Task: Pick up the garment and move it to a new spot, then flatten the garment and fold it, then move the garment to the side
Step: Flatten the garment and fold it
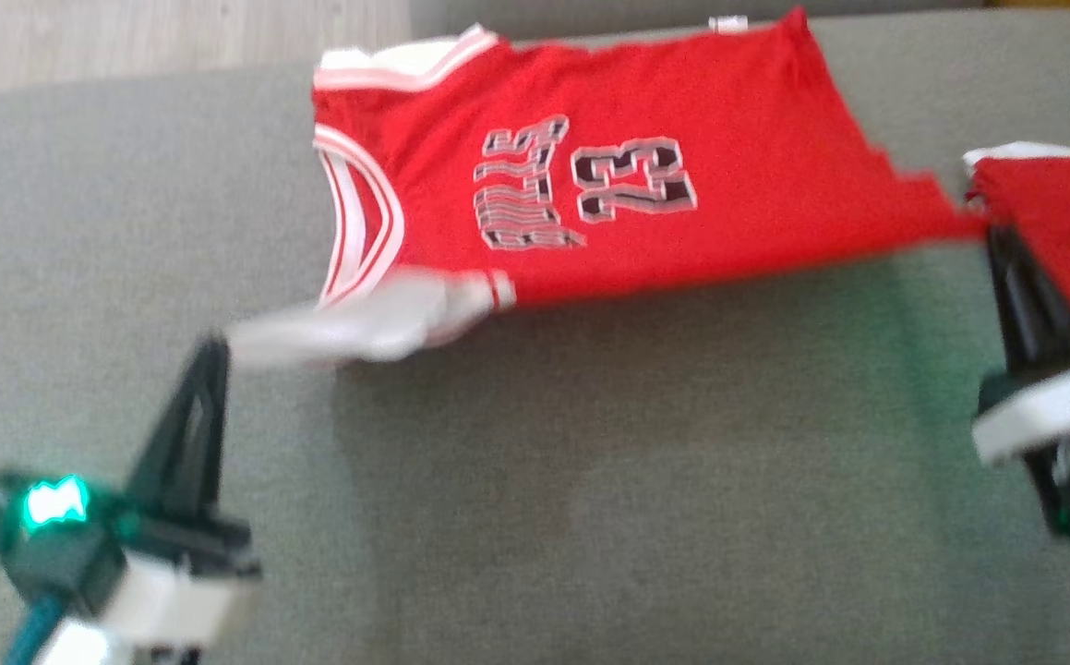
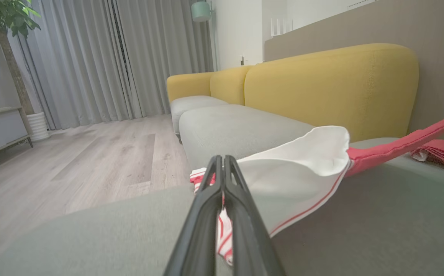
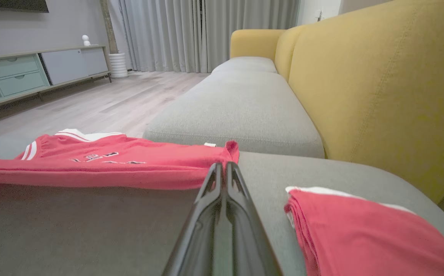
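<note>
A red basketball jersey [image 1: 682, 185], marked with the number 23 and dark lettering, is seen spread across the grey sofa seat [image 1: 590, 480], its neck end toward the robot's left and its hem toward the right. Its far edge lies on the cushion, while the near edge is held raised and stretched between the two arms, with a shadow cast on the seat beneath it.

The left gripper [image 1: 213, 346] is seen at the lower left of the head view. Its dark fingers are directed up and slightly to the right from a wrist on which a green light is lit. In the left wrist view its jaws are closed on the jersey's red-striped white trim, and a strip of that trim is pinched between the fingers [image 2: 206, 199]. The white inner face of the cloth is turned outward just beyond them.

The right gripper [image 1: 996, 238] is brought in from the right edge, its fingers slanted up and to the left above a pale wrist collar. Its jaws are closed on the near hem corner, which is drawn out to a point at the tips.

A second red garment [image 3: 359, 234] is seen folded on the seat just beside the right gripper. The yellow backrest [image 2: 321, 88] is seen behind the seat.
</note>
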